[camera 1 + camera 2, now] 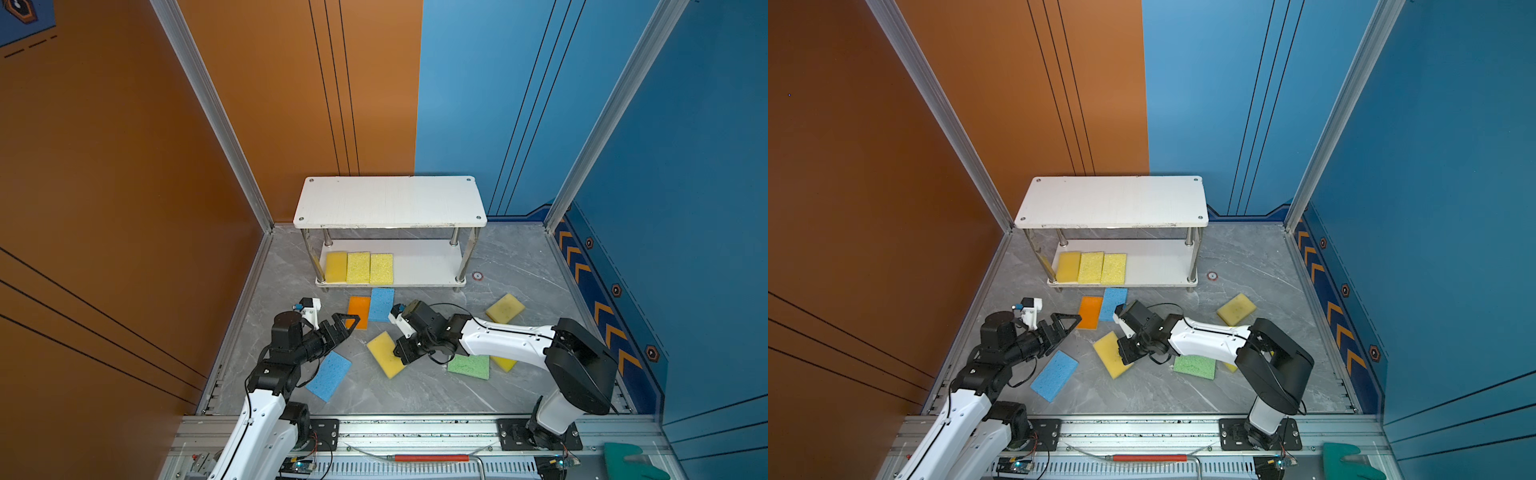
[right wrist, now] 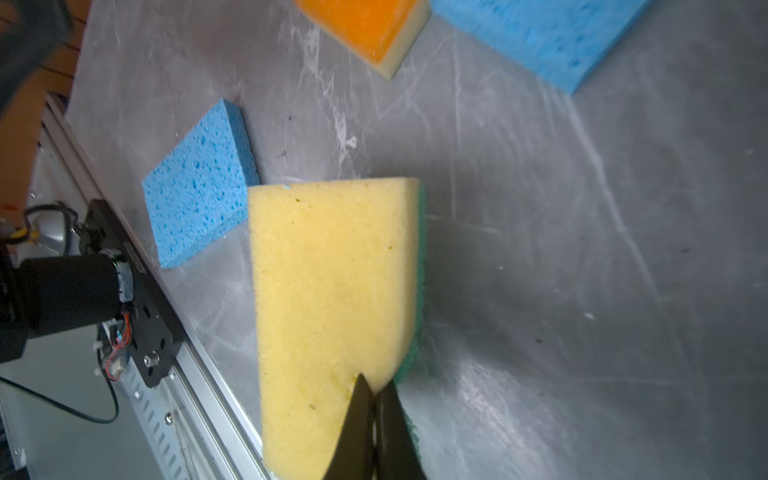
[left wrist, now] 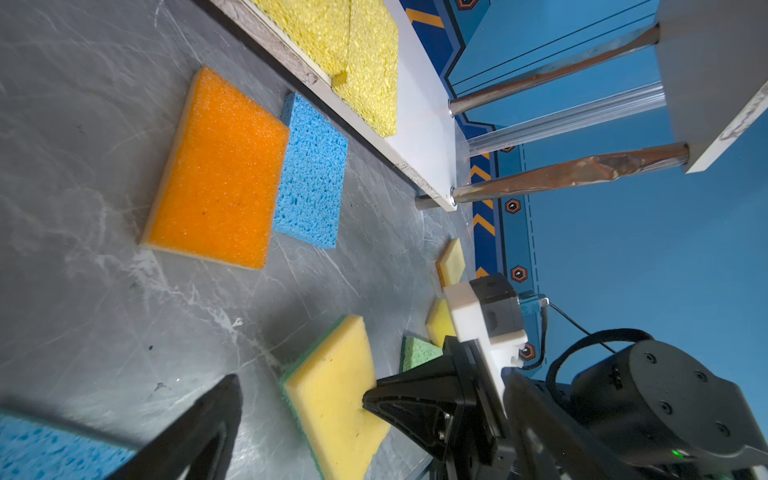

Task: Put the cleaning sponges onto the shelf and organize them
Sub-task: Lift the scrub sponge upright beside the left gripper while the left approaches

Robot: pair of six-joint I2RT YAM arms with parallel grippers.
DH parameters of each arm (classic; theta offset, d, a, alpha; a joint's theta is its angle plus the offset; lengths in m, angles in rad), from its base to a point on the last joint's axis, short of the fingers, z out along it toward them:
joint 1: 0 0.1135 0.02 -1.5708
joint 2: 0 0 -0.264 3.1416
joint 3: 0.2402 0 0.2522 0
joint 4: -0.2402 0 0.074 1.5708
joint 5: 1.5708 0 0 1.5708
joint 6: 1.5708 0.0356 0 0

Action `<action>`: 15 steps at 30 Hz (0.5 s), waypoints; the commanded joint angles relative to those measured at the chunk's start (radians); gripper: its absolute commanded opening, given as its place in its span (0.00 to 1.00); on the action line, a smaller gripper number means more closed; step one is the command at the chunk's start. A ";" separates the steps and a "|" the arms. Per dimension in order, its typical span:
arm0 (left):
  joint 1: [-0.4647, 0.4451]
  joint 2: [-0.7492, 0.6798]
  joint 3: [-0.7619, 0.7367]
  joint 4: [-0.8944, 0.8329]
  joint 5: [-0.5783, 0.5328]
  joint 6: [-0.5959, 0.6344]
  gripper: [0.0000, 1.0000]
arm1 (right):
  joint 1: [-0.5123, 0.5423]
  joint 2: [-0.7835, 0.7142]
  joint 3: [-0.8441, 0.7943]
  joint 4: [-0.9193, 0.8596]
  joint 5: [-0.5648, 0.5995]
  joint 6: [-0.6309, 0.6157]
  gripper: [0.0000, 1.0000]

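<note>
Right wrist view showed the right gripper (image 2: 375,386), bottom centre — jaws clenched on the yellow sponge (image 2: 332,282), likely bound for the shelf (image 1: 390,199) — left gripper (image 1: 351,327) jaws released.

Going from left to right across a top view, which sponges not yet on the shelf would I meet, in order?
In order: blue sponge → orange sponge → green sponge → pale yellow sponge. Left out, places unclear: second blue sponge, green-backed yellow sponge, half-hidden yellow sponge.

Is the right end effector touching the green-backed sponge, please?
Touching: the right wrist view shows the right end effector pinching the green-backed sponge at its edge.
</note>
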 commanded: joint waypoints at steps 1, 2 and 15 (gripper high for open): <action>-0.019 0.013 -0.024 0.150 0.034 -0.082 0.98 | -0.053 -0.061 -0.049 0.076 -0.026 0.092 0.00; -0.031 0.017 -0.024 0.170 0.034 -0.087 0.98 | -0.070 -0.078 -0.060 0.096 -0.039 0.111 0.00; -0.231 0.211 -0.016 0.493 -0.017 -0.133 0.98 | -0.146 -0.173 0.024 0.142 -0.153 0.163 0.00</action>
